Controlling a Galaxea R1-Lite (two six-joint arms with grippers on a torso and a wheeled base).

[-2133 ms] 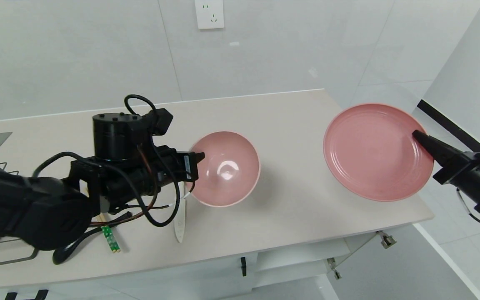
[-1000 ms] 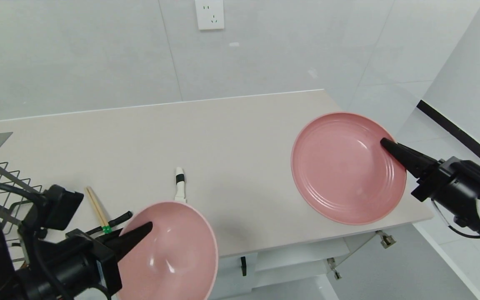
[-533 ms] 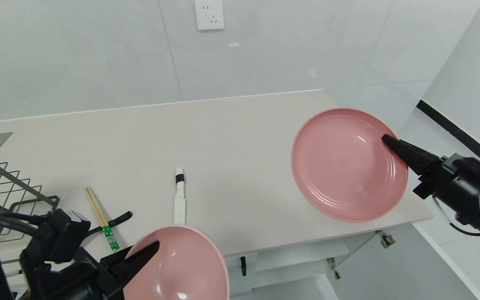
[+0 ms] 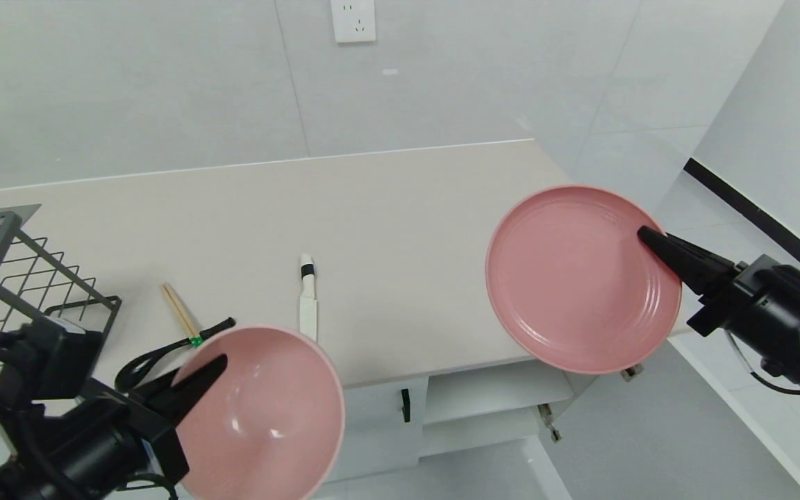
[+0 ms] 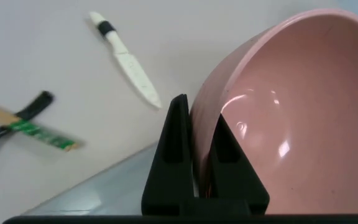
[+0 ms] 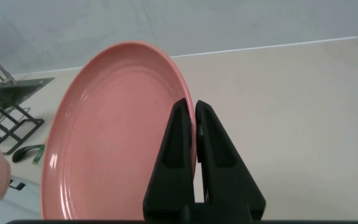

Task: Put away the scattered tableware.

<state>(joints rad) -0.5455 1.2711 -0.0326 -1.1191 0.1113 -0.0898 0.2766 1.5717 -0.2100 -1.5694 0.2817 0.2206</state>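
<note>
My left gripper point(image 4: 212, 367) is shut on the rim of a pink bowl point(image 4: 261, 413), held in the air off the counter's front edge at the lower left; in the left wrist view its fingers point(image 5: 180, 134) clamp the bowl point(image 5: 291, 112) wall. My right gripper point(image 4: 646, 236) is shut on the rim of a pink plate point(image 4: 577, 278), held tilted above the counter's right end; the plate point(image 6: 110, 130) shows in the right wrist view too. On the counter lie a white knife point(image 4: 307, 298) and wooden chopsticks point(image 4: 181, 312).
A black wire dish rack point(image 4: 18, 278) stands at the counter's left end. A black-handled utensil point(image 4: 164, 347) lies by the chopsticks. The beige counter point(image 4: 372, 208) has white cabinets point(image 4: 442, 410) below, a tiled wall behind, and open floor to the right.
The left gripper carried the bowl from mid-counter toward the front and left, past the front edge. The right gripper shifted the plate slightly left. The head camera moved, so the counter appears farther off.
</note>
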